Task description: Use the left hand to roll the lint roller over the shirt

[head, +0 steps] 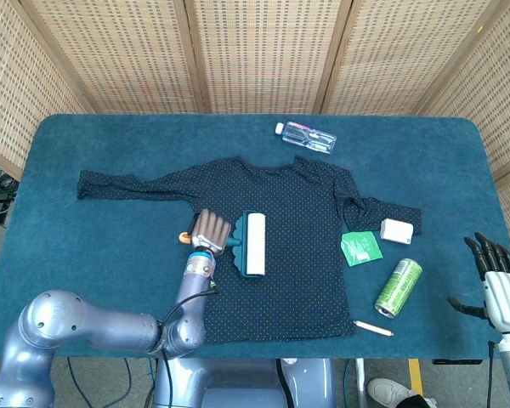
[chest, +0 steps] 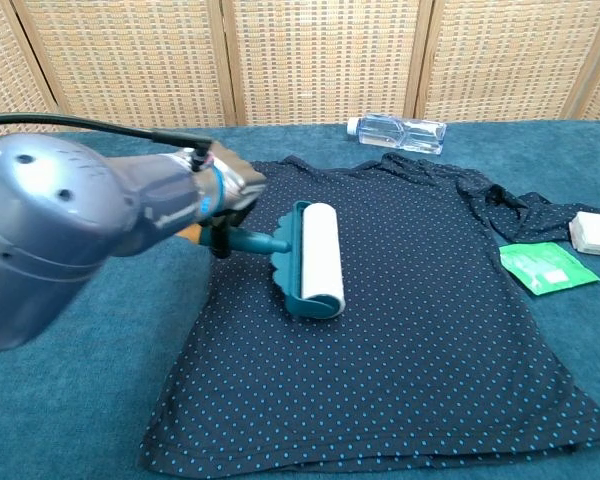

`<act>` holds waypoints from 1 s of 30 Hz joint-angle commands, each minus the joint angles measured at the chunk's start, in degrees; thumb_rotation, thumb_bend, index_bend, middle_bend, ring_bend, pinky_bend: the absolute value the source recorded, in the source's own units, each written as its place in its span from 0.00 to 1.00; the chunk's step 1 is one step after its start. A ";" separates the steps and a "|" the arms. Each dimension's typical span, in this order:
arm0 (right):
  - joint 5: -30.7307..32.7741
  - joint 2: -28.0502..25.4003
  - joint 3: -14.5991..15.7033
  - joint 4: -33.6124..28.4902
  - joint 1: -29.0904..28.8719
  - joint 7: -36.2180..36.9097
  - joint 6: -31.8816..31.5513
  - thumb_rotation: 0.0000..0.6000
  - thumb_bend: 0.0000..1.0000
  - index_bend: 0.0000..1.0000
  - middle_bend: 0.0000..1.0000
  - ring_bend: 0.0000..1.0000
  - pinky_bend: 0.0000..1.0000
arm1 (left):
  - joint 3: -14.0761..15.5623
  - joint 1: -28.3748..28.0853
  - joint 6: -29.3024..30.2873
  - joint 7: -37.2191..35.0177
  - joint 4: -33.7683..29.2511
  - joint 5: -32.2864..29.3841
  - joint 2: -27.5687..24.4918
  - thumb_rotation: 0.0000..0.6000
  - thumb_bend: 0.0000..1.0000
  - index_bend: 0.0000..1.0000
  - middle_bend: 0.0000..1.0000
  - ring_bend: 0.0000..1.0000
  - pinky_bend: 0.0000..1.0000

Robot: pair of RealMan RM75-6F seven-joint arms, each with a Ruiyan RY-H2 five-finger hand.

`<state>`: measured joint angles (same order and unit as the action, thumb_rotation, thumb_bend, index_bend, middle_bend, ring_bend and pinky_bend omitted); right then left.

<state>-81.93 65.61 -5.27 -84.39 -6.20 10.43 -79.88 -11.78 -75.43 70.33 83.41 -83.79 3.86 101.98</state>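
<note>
A dark navy dotted shirt (head: 280, 255) (chest: 420, 330) lies spread flat on the blue table. The lint roller (head: 253, 244) (chest: 317, 258), teal with a white roll, rests on the shirt's left-middle part. My left hand (head: 208, 229) (chest: 227, 192) grips its teal handle from the left, over the shirt's edge. My right hand (head: 497, 285) hangs at the table's right edge with its fingers apart and nothing in it; the chest view does not show it.
A clear water bottle (head: 306, 136) (chest: 395, 130) lies behind the shirt's collar. Right of the shirt are a green packet (head: 360, 248) (chest: 548, 267), a white box (head: 396, 230) (chest: 595, 232), a green can (head: 398, 287) and a pencil (head: 374, 328).
</note>
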 commanded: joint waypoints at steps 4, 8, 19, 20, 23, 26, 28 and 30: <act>-0.81 0.05 0.33 -0.89 0.16 -1.38 -0.72 1.00 0.08 0.00 0.00 0.00 0.00 | 4.64 5.68 -1.70 -4.95 -3.11 4.36 -5.98 1.00 0.97 0.91 0.76 0.66 0.70; -1.31 0.12 0.56 -1.27 0.18 -2.20 -0.97 1.00 0.08 0.00 0.00 0.00 0.00 | 6.35 8.14 -3.02 -7.62 -3.34 5.87 -8.34 1.00 0.97 0.91 0.76 0.66 0.70; -2.38 0.58 0.97 -2.52 0.26 -4.75 -1.87 1.00 0.08 0.00 0.00 0.00 0.00 | 10.77 14.36 -7.70 -17.57 -2.54 17.13 -15.05 1.00 0.84 0.71 0.56 0.56 0.55; -2.42 0.60 0.98 -2.56 0.27 -4.83 -1.94 1.00 0.08 0.00 0.00 0.00 0.00 | 10.91 14.67 -7.69 -18.12 -2.71 17.82 -15.38 1.00 0.75 0.64 0.50 0.50 0.51; -2.38 0.60 0.96 -2.57 0.32 -4.83 -2.03 1.00 0.08 0.00 0.00 0.00 0.00 | 10.91 15.52 -8.01 -19.93 -3.68 19.16 -16.53 1.00 0.59 0.48 0.30 0.33 0.43; -2.26 0.48 0.84 -2.50 0.42 -4.49 -2.24 1.00 0.08 0.00 0.00 0.00 0.00 | 11.21 16.43 -7.98 -21.36 -4.93 20.38 -17.87 1.00 0.49 0.35 0.07 0.12 0.27; -2.20 0.28 0.67 -2.43 0.56 -3.93 -2.60 1.00 0.08 0.00 0.00 0.00 0.00 | 11.62 17.66 -8.13 -23.41 -6.31 21.76 -19.43 1.00 0.42 0.19 0.00 0.02 0.15; -2.24 0.22 0.65 -2.40 0.59 -3.69 -2.69 1.00 0.08 0.00 0.00 0.00 0.00 | 11.77 18.40 -8.32 -24.89 -6.71 22.92 -20.06 1.00 0.35 0.05 0.00 0.00 0.07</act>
<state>-84.16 65.86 -4.60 -86.80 -5.63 6.71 -82.54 -0.38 -58.16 62.26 60.43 -89.55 25.11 83.08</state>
